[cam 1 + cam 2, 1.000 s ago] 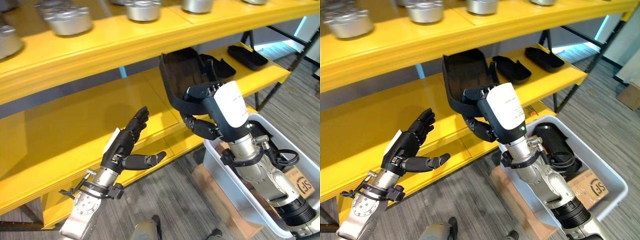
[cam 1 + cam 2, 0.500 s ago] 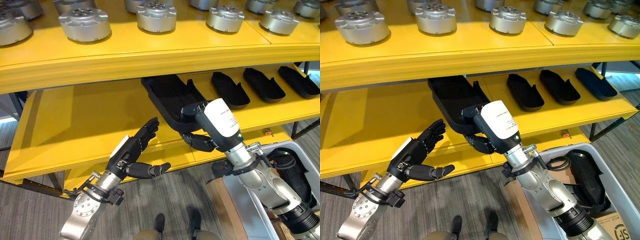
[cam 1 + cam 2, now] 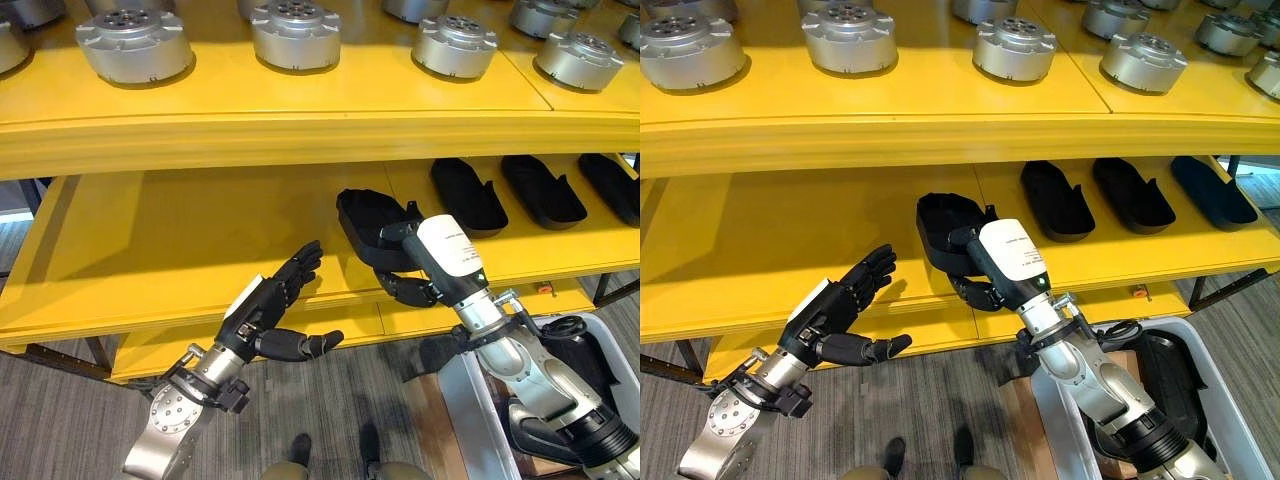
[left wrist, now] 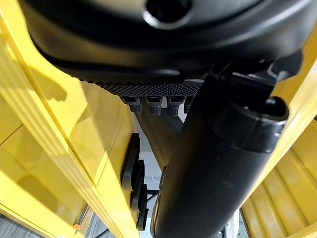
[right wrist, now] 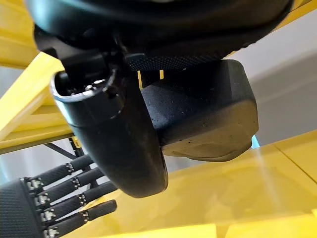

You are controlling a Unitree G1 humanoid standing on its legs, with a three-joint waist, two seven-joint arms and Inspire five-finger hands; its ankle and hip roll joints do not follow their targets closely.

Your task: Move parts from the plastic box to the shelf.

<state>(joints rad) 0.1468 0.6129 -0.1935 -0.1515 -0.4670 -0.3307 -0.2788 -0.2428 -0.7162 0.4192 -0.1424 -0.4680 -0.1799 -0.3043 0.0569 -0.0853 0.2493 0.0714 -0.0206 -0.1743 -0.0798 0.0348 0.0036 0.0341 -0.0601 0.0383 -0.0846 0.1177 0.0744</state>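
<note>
Black part (image 3: pixel 372 222) lower — right hand (image 3: pixel 405 285) clamped.

I'm looking at a factory stockroom or workshop: a yellow metal shelf (image 3: pixel 300 120) carries rows of machined silver housings (image 3: pixel 295 33) above and matching black moulded parts (image 3: pixel 1055 200) below, a grey plastic box (image 3: pixel 1060 430) of parts on the floor

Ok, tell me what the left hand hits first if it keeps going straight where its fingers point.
Probably nothing soon: the open left hand aims up and forward over the bare lower shelf. Depth is unclear.
</note>
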